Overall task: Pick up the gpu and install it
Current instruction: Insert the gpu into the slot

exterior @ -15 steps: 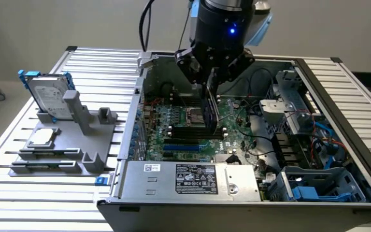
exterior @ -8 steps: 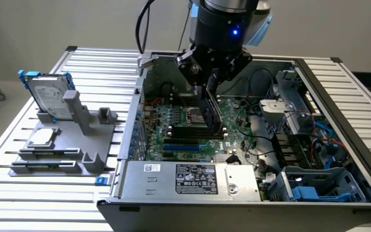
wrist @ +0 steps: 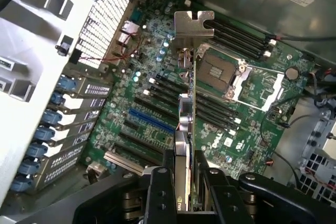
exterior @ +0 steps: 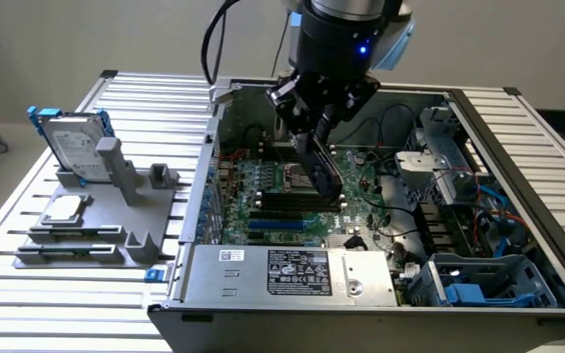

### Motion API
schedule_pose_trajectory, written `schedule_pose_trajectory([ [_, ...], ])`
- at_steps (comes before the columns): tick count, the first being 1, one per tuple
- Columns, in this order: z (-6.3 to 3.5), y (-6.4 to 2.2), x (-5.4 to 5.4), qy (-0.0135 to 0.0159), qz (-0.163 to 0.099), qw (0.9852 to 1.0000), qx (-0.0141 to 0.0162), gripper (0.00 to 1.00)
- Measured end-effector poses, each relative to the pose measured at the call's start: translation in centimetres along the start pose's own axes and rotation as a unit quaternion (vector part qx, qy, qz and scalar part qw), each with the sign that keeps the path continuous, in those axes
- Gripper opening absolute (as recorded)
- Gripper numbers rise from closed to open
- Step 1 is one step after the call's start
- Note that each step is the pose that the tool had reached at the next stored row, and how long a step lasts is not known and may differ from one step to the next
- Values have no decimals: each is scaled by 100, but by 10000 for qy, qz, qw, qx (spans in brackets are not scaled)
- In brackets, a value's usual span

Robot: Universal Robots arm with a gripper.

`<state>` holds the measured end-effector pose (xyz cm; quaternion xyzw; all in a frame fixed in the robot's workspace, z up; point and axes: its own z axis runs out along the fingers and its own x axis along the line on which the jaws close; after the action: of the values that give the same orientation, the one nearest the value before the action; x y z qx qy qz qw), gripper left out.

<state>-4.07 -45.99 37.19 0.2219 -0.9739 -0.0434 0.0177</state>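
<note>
Hard drive (exterior: 70, 151) and small chip (exterior: 67, 209) sit on the grey rack (exterior: 130, 184) near the table's (exterior: 145, 92) edge at the exterior view's left. Further right, inside the open computer case (exterior: 293, 268), the gripper (exterior: 317, 125) is clamped on the gpu (exterior: 322, 173), holding it edge-down over the motherboard (exterior: 273, 184). Pickup looks done, but the card seems not yet pressed into a slot.

The gpu (exterior: 320, 173) hangs over the motherboard (exterior: 263, 182) inside the case (exterior: 361, 329), hard drive (exterior: 70, 151) outside at the exterior view's left.
</note>
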Motion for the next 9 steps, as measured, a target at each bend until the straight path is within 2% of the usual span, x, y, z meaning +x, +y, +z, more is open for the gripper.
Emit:
schedule_pose_trajectory([
  [5,14,-1,0,45,-455,9990,12,27],
  [9,29,-3,-1,82,-818,9966,25,27],
])
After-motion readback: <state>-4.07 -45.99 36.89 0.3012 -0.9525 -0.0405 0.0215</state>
